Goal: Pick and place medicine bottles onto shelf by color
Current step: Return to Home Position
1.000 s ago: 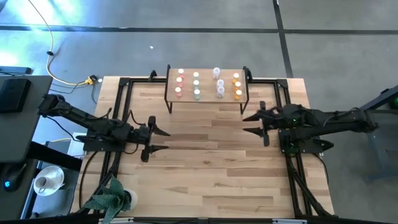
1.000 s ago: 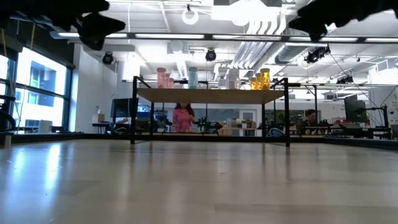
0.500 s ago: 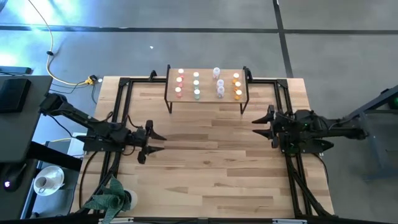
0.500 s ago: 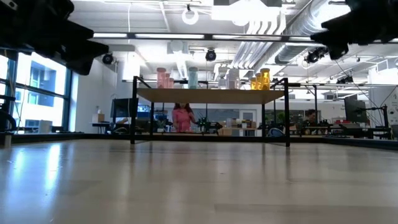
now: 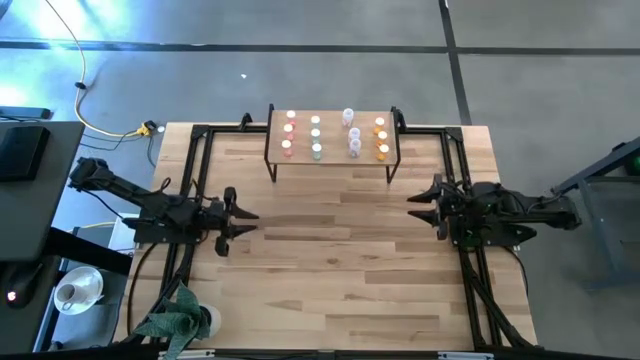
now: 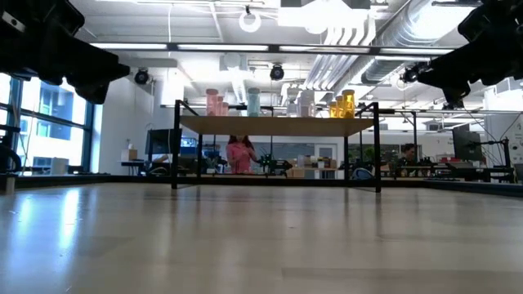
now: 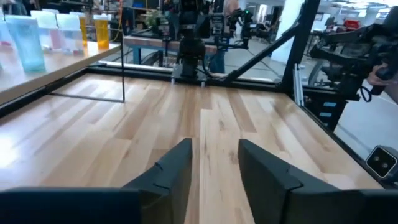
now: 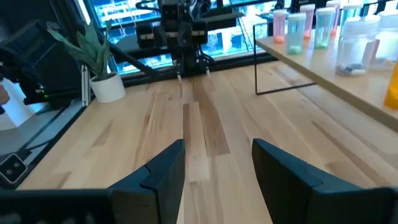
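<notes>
I watch both arms draw back to their own sides, left hand (image 5: pixel 243 218) and right hand (image 5: pixel 415 205) empty with fingers apart over the worktop (image 5: pixel 340 260), while the medicine bottles (image 5: pixel 316 137) stand colour-grouped on the shelf (image 5: pixel 333 141), so sorting looks done.

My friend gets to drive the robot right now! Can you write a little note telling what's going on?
Left end effector: open, empty, over the left side of the table.
Right end effector: open, empty, over the table's right side.
Medicine bottles: all in view stand on the shelf, grouped by colour: pink bottles, green bottles, clear bottles, orange bottles.
Done: sorting looks finished.
Left: probably just parking both arms.
</notes>
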Robot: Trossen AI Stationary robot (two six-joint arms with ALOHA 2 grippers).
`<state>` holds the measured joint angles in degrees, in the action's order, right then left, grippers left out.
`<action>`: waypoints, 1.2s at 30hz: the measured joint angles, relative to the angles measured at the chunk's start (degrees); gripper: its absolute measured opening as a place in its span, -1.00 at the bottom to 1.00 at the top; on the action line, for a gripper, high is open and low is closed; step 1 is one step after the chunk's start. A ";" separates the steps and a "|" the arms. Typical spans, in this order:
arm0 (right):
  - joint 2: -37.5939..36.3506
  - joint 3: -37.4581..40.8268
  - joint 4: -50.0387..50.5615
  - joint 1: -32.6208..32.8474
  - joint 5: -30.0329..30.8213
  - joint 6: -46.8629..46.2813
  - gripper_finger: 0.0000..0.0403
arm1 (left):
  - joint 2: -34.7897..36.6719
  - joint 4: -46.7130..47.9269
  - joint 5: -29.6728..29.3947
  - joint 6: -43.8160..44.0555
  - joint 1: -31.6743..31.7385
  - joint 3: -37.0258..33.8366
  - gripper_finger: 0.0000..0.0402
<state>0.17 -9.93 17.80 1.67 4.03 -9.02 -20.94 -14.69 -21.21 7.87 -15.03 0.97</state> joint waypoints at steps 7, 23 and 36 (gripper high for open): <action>-0.01 3.40 -0.13 0.00 -0.01 0.37 -0.12 | 5.56 4.76 -0.02 -3.41 0.00 0.00 -0.75; 0.84 4.42 -2.60 -0.28 4.71 1.53 -0.12 | 15.93 7.32 -0.02 -5.62 0.00 -0.31 -0.99; 0.96 4.42 -2.65 -0.25 8.82 -1.88 -0.12 | 20.73 9.00 -8.99 -9.12 0.02 -0.26 -1.00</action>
<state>1.13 -5.52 15.15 1.42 12.86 -10.90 -0.21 -5.69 -30.20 -1.25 -15.00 0.71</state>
